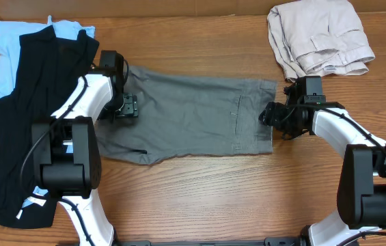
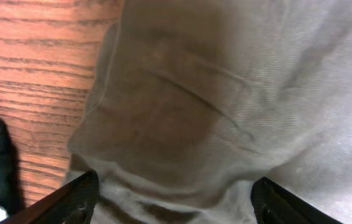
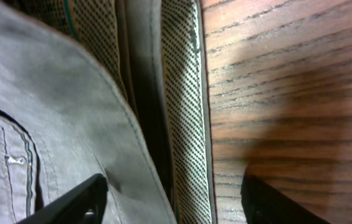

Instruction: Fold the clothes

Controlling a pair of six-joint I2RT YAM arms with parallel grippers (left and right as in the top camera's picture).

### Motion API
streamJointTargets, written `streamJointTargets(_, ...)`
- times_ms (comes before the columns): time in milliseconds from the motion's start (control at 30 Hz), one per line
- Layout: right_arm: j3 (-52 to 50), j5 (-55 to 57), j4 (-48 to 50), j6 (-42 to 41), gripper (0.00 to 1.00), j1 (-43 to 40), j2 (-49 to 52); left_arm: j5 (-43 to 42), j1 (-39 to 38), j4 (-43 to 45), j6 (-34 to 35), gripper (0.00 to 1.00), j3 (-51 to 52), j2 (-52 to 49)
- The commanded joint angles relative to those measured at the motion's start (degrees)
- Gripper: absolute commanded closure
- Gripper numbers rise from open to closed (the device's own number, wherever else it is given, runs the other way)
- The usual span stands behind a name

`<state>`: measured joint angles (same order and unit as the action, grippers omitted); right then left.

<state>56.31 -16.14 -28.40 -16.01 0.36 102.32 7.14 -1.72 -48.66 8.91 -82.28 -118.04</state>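
Observation:
The grey-brown shorts point(image 1: 193, 116) lie flat across the middle of the table, waistband to the right. My left gripper point(image 1: 126, 106) is open over the leg end at the left; its fingers straddle bunched cloth point(image 2: 176, 124). My right gripper point(image 1: 269, 115) is open at the waist edge, one finger over the grey cloth point(image 3: 51, 124), the other over bare wood, with the pale speckled waistband lining point(image 3: 185, 112) between them.
A black garment point(image 1: 22, 116) on a light-blue one point(image 1: 5, 48) lies at the left. Paler beige trousers point(image 1: 319, 37) sit folded at the back right. The wooden table point(image 1: 233, 198) shows in front of the shorts.

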Motion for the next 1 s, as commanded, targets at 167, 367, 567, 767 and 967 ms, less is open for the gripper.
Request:
streamJointTargets(167,-1.6,-2.3,1.7,-4.3,0.32,0.0,4.3,0.8,0.6,1.2,3.6,0.20,2.0,0.2)
streamJointTargets(367,-1.6,-1.9,2.8,-5.3,0.35,0.7,8.5,0.8,0.6,2.4,3.6,0.22,2.5,0.2)
streamJointTargets(567,-1.6,0.9,2.8,-7.9,0.80,0.7,9.7,0.8,0.6,2.5,3.6,0.25,2.6,0.2)
streamJointTargets(767,0.3,0.3,0.0,-7.7,0.96,-3.8,9.5,0.3,0.6,2.4,5.3,0.32,2.6,0.2)
streamJointTargets(967,8.4,-4.4,-11.9,1.4,0.96,-12.0,7.9,-6.4,0.6,2.8,5.2,0.36,2.6,0.2)
